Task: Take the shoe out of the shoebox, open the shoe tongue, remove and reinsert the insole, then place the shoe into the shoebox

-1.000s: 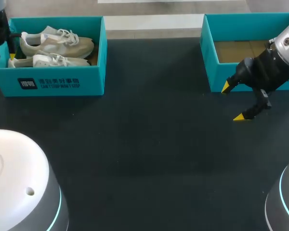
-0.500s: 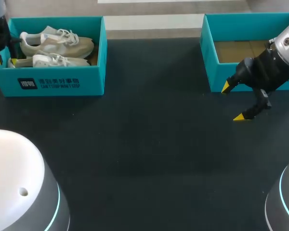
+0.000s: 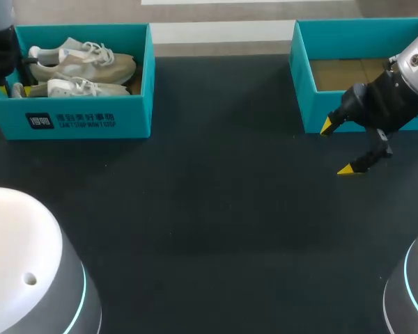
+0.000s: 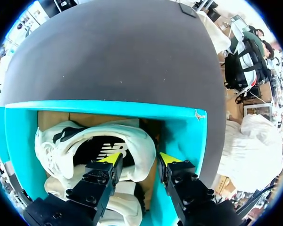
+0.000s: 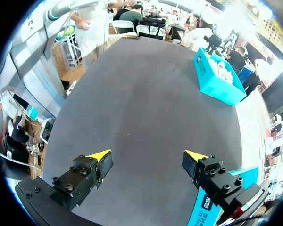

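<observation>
Right arm comes in from right side, my right tool (image 3: 336, 147) well above worktop (image 3: 209, 223) just beside second teal box (image 3: 303, 83), fingers spread, nothing held; unmoved since earlier. Far left, my left tool (image 4: 139, 158) points down into shoebox (image 3: 132, 118) at heel end, released. Only wrist view shows one tip over shoe (image 4: 139, 141) heel opening, other tip between heel and box wall. Left arm has shifted inward over box.
</observation>
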Available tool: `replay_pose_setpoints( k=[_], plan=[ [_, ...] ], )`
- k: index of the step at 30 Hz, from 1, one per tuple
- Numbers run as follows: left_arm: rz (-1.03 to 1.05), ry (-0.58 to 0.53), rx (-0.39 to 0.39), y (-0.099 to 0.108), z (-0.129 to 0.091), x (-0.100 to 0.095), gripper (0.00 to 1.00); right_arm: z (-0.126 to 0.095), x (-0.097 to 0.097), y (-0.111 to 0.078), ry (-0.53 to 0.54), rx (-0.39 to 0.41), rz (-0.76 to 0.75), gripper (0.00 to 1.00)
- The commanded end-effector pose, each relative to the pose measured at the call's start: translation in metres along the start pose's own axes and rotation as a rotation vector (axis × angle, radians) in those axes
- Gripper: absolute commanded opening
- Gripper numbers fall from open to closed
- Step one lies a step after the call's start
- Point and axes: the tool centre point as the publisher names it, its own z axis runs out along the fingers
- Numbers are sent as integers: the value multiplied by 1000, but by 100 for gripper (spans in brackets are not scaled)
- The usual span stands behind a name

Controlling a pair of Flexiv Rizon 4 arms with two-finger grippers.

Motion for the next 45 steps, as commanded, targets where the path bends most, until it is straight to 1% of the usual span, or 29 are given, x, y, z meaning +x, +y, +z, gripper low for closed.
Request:
replay_pose_setpoints(
  k=[1, 2, 3, 7, 12, 16, 19, 20, 21, 22, 23, 24, 29, 34, 39, 45],
  plan=[
    [3, 7, -3, 1, 5, 0, 53, 1, 0, 0, -1, 3, 1, 100],
    [5, 6, -4, 1, 6, 0, 54, 1, 0, 0, -1, 3, 1, 100],
    [5, 8, -5, 0, 8, 0, 57, 1, 0, 0, -1, 3, 1, 100],
    [0, 13, 1, -4, 14, 2, 61, 1, 0, 0, -1, 3, 1, 100],
    [-15, 25, 7, -6, 24, 3, 63, 1, 0, 0, -1, 3, 1, 100],
    [-28, 38, 7, -5, 32, 2, 54, 1, 0, 0, -1, 3, 1, 100],
    [-27, 56, 7, -5, 35, 1, 43, 1, 0, 0, -1, 3, 1, 100],
    [-27, 56, 8, -4, 35, 1, 36, 1, 0, 0, -1, 3, 1, 100],
    [-25, 59, 11, -4, 35, 1, 27, 1, 0, 0, -1, 3, 1, 100],
    [-15, 67, 16, -5, 34, 1, 19, 1, 0, 0, -1, 3, 1, 100],
    [-14, 67, 15, -6, 33, 1, 15, 1, 0, 0, -1, 3, 1, 100],
    [-7, 73, 17, -6, 31, 3, 0, 1, 0, 0, -1, 3, 1, 100],
    [27, 100, 35, -9, 21, 8, 0, 1, 0, 0, -1, 3, 1, 100],
    [42, 99, 71, -12, 2, 15, 0, 1, 0, 0, -1, 3, 1, 100],
    [39, 118, 86, -13, -28, 18, 0, 1, 0, 0, -1, 3, 1, 100],
    [30, 114, 94, -9, -58, 18, 0, 1, 0, 0, -1, 3, 1, 100]
  ],
)
